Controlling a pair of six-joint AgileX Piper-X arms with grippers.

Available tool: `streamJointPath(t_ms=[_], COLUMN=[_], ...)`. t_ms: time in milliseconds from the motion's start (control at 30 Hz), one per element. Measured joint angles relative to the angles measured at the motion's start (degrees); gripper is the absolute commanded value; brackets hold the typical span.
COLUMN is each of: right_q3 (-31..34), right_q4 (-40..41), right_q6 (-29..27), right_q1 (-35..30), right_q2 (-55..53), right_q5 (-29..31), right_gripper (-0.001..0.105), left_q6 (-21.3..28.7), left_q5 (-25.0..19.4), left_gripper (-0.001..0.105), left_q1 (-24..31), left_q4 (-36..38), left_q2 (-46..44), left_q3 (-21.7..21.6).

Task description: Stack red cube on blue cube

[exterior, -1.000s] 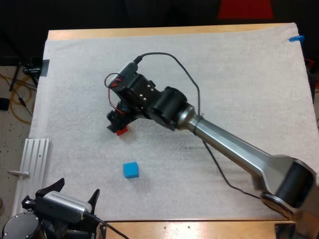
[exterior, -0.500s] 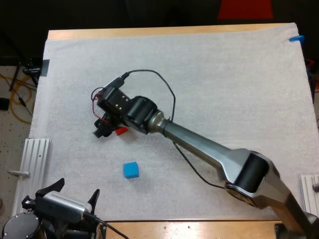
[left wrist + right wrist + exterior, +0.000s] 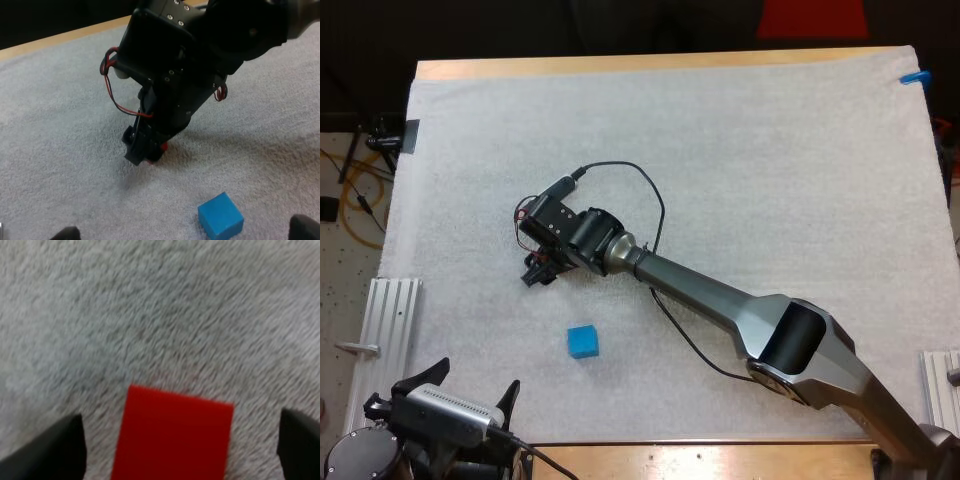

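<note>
Jaws on the right arm are standing wide apart, straddling the red cube (image 3: 172, 435) with mat showing on either side of it, so nothing is being gripped yet; that spread is leaving room for closing on two opposite faces. The cube is lying on the white mat (image 3: 770, 150) left of centre in the high frame, while the blue cube (image 3: 583, 342) is waiting near it, below and slightly to the right. At the bottom-left corner the left jaws are idling open, keeping clear
</note>
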Motion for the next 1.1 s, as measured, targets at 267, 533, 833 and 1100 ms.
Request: streamJointPath(t_ms=[267, 533, 833, 1100], right_q3=[0.0, -0.27, -0.64, -0.82], right_q4=[0.54, 3.43, 10.42, 17.68], right_q6=[1.05, 0.95, -0.03, -0.73], right_q1=[0.0, -0.13, 0.15, 4.07], right_q2=[0.11, -0.96, -13.36, -18.14], right_q5=[-2.7, -2.7, -0.14, 3.2], right_gripper=[0.014, 0.007, 0.007, 0.007], left_q6=[0.0, 0.0, 0.0, 0.0], left_q5=[0.0, 0.0, 0.0, -0.13], left_gripper=[0.076, 0.076, 0.076, 0.076], left_q1=[0.0, 0.0, 0.0, 0.0], left_q4=[0.0, 0.0, 0.0, 0.0], left_q2=[0.0, 0.0, 0.0, 0.0], left_q3=[0.0, 0.0, 0.0, 0.0])
